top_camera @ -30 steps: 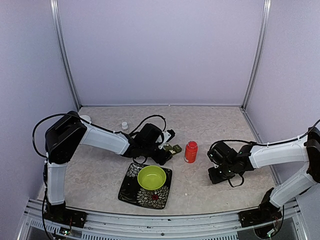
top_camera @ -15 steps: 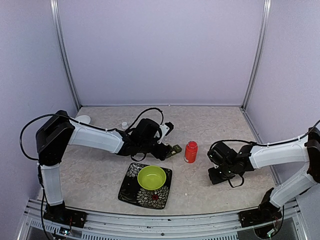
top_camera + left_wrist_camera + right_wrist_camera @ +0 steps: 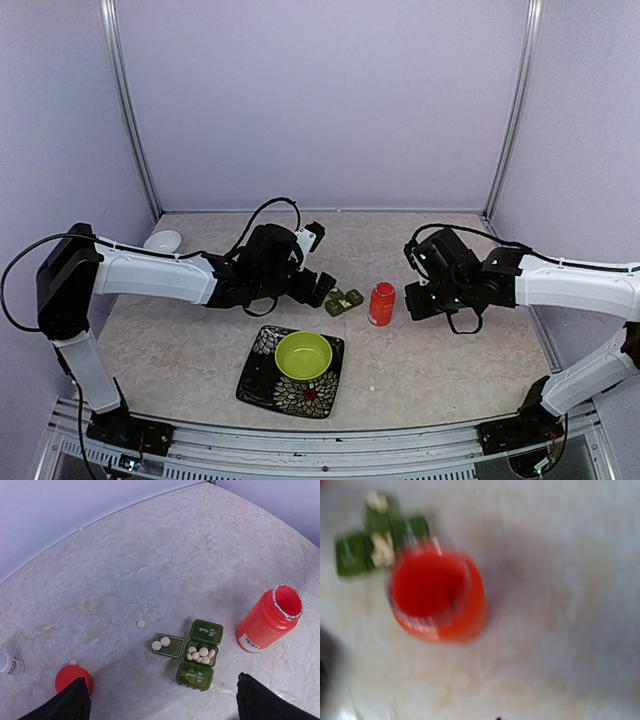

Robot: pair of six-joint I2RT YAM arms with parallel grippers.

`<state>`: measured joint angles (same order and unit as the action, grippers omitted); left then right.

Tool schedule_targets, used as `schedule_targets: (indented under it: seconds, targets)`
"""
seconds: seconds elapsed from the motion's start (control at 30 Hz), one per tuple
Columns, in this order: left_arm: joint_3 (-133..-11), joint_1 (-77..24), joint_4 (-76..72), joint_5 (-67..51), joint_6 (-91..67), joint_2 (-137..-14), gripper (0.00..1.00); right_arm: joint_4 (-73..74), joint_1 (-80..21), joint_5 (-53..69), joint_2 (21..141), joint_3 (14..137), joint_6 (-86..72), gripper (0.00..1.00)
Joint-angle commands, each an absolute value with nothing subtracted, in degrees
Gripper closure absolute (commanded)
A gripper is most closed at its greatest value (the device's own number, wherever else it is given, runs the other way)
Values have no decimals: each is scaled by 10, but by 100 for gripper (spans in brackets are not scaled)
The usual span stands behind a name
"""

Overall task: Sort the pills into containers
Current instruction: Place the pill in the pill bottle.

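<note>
The dark green pillbox [image 3: 343,300] lies left of the open orange bottle [image 3: 381,303]. In the left wrist view the pillbox [image 3: 192,653] has one open compartment with two white pills [image 3: 161,643] and a middle one holding several pills, with two lids folded out. Two loose pills [image 3: 141,623] lie on the table nearby. My left gripper [image 3: 318,288] hovers just left of the pillbox, open and empty, with its fingers [image 3: 65,704] spread wide. My right gripper [image 3: 419,300] is just right of the bottle. The right wrist view is blurred and shows the bottle [image 3: 437,597] and the pillbox [image 3: 380,535], not the fingers.
A lime-green bowl [image 3: 303,354] sits on a black flowered plate [image 3: 262,378] in front of the pillbox. A red cap [image 3: 72,678] and a small white bottle [image 3: 9,664] lie left of the pillbox. A white dish [image 3: 163,240] is at the far left. A stray pill [image 3: 372,388] lies near the front.
My left gripper has drawn back to the left, off the pillbox. My right arm has moved away from the near edge and up beside the orange bottle.
</note>
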<state>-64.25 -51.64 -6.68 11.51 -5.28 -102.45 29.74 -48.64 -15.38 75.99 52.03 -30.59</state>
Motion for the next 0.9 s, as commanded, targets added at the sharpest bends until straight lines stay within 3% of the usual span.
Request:
schedule_targets:
  seconds: [0.0, 0.63, 0.87]
  targets:
    - [-616, -506, -89, 123, -76, -996, 1, 292, -490, -205, 800, 576, -267, 89]
    - [-591, -504, -94, 135, -84, -991, 1, 210, -465, -184, 891, 632, -194, 93]
    - [-597, -503, -92, 136, -84, -995, 1, 203, -461, -170, 903, 641, -188, 86]
